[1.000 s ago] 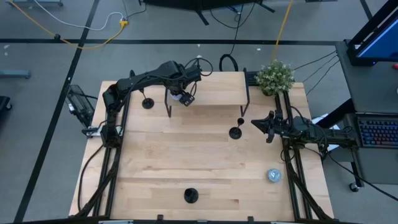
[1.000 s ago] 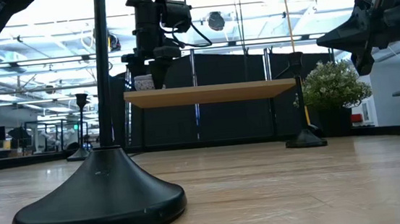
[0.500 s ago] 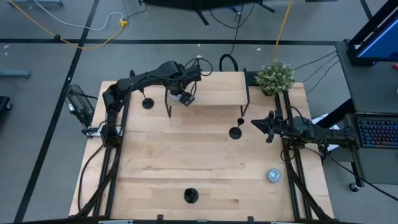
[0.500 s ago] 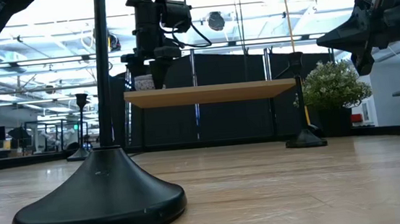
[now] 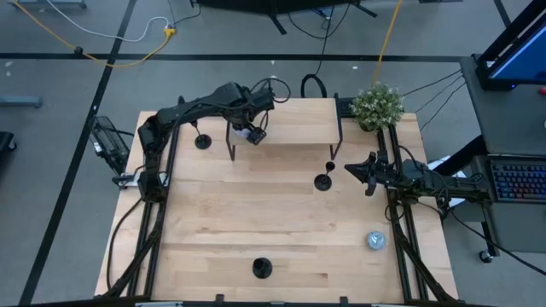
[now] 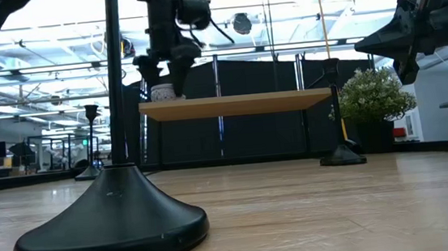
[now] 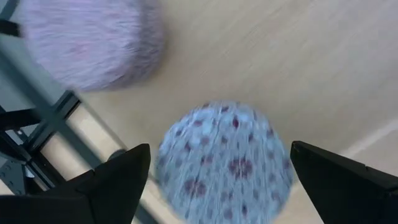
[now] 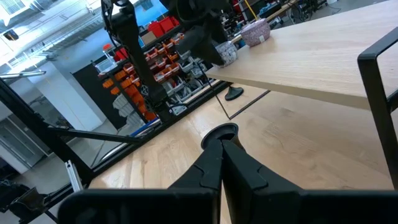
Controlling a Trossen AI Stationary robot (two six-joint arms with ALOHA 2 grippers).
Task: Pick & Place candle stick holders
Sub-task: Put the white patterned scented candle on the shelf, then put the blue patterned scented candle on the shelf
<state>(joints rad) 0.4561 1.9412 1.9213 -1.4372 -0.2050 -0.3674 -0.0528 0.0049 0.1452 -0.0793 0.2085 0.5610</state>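
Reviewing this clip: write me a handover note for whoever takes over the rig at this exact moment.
Left tool: open, over the raised shelf, its fingers either side of a patterned tin, not a holder.
Right tool: shut, empty, waiting at the table's right side.
Holders: first holder by the shelf's left end, second holder in front of the shelf near the right tool, third holder at the table's front edge. All stand upright on the table.
Done: no holder is held or on the shelf.
Left: all three picks and placements.

No readable text, labels, brand names, numbers or signs appeared on anything in any camera view.
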